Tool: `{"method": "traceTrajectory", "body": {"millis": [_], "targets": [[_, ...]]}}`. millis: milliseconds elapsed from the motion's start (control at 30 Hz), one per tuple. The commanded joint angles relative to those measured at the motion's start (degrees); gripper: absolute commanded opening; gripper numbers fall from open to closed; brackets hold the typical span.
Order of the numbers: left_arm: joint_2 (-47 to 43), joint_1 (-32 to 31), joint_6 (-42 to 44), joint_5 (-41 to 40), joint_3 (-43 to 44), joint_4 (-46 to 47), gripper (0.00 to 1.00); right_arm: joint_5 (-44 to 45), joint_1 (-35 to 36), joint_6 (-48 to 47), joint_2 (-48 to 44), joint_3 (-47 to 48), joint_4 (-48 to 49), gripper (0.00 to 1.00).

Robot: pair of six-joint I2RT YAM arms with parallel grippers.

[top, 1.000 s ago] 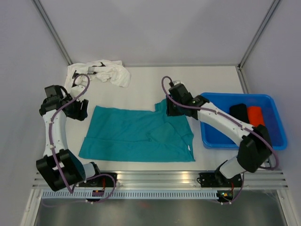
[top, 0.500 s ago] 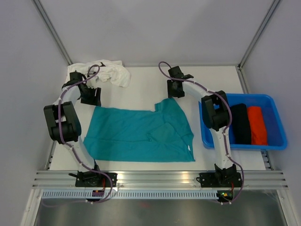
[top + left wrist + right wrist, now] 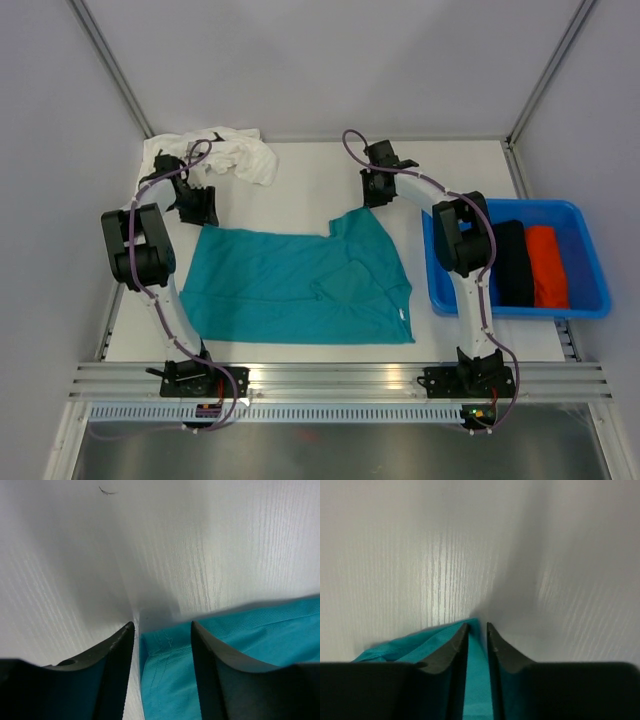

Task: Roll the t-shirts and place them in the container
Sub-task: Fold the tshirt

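**Both claws sit at the far corners of the teal shirt**

Your teal t-shirt [image 3: 280, 285] lies spread flat on the table [image 3: 300, 180], in the middle between the two arms. Its far right corner runs up to a point.

Your left gripper [image 3: 197, 205] is down at the shirt's far left corner. Its jaws are released and stand well apart, and the left wrist view shows the hemmed corner of teal cloth lying between them.

Your right gripper [image 3: 377, 190] is at the pointed far right corner. Its jaws are drawn in to a narrow slit with a strip of teal cloth in the gap. I cannot tell whether they are clamping the cloth.

The white t-shirt [image 3: 235, 153] is crumpled in the far left corner of the table, just beyond the left gripper. The black t-shirt [image 3: 512, 262] and the orange-red t-shirt [image 3: 546, 265] lie side by side inside the blue tub [image 3: 575, 205] on the right.
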Motion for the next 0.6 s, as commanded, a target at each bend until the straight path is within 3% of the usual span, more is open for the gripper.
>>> {"method": "traceTrajectory", "body": {"millis": [0, 300, 367, 400, 467, 567], "targets": [[1.2, 0.27, -1.96, 2.59, 0.51, -0.33, 0.52, -3.29, 0.21, -0.94, -1.18, -3.82, 0.28, 0.22], [-3.27, 0.36, 0.06, 4.61, -3.01, -2.27, 0.44, -5.05, 0.21, -1.64, -5.31, -6.29, 1.61, 0.01], [-4.24, 0.27, 0.5, 5.14, -3.27, -2.88, 0.41, -4.61, 0.3, -1.73, -6.45, -6.99, 1.78, 0.0], [-4.59, 0.27, 0.59, 5.14, -3.36, -2.97, 0.42, -4.43, 0.21, -1.73, -6.89, -7.35, 2.13, 0.0], [-4.6, 0.36, 0.67, 4.71, -3.19, -3.23, 0.58, -4.61, 0.3, -1.73, -7.51, -8.05, 2.4, 0.0], [-4.77, 0.97, 0.15, 3.91, -2.31, -3.15, 0.61, -4.52, 0.3, -1.55, -7.34, -8.4, 2.49, 0.01]]}}
